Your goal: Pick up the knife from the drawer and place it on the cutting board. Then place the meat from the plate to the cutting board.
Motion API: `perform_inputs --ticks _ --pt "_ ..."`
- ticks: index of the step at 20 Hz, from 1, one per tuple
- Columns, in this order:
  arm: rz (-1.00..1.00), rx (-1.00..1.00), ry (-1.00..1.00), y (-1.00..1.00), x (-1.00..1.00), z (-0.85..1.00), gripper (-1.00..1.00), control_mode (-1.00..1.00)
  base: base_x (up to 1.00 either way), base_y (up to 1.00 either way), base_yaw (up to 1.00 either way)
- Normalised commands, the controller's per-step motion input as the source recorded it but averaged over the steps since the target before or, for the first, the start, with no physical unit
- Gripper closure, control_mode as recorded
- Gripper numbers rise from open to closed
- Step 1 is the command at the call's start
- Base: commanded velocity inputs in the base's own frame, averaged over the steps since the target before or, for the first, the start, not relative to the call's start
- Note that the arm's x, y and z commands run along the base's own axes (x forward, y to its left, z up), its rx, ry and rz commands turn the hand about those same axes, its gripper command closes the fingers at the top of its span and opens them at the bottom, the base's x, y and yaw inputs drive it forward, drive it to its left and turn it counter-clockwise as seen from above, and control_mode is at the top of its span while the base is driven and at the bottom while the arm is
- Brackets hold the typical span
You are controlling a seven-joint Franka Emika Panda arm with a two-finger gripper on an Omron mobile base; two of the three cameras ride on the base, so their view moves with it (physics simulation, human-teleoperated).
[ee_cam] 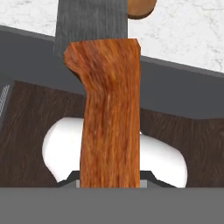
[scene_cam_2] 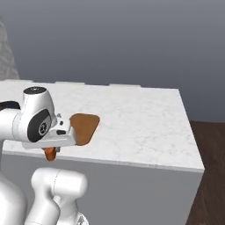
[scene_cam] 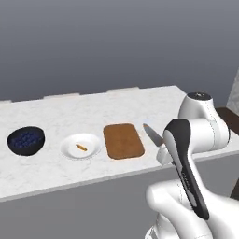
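White marble desk point(scene_cam: 56, 112), grey wall behind. Fingers point(ee_cam: 109, 181) clamped narrow on knife point(scene_cam: 152, 134) by its wooden handle, blade pointing in over desk top, just beside cutting board point(scene_cam: 123, 140), likely for laying down flat. Meat point(scene_cam: 81, 147) waiting on plate point(scene_cam: 70, 150), left of board.

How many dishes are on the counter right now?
2: a black bowl of blueberries at the far left, and the white plate between it and the cutting board. The arm may hide others.
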Motion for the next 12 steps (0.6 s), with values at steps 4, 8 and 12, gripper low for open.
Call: perform_inputs --ticks 4,8,12 --pt "0.00 0.00 0.00 0.00 0.00 0.00 1.00 1.00 0.18 0.41 -0.10" --pt "0.00 0.00 0.00 0.00 0.00 0.00 1.00 1.00 0.13 0.34 0.07" --pt "0.00 0.00 0.00 0.00 0.00 0.00 1.00 1.00 0.73 0.28 0.02"
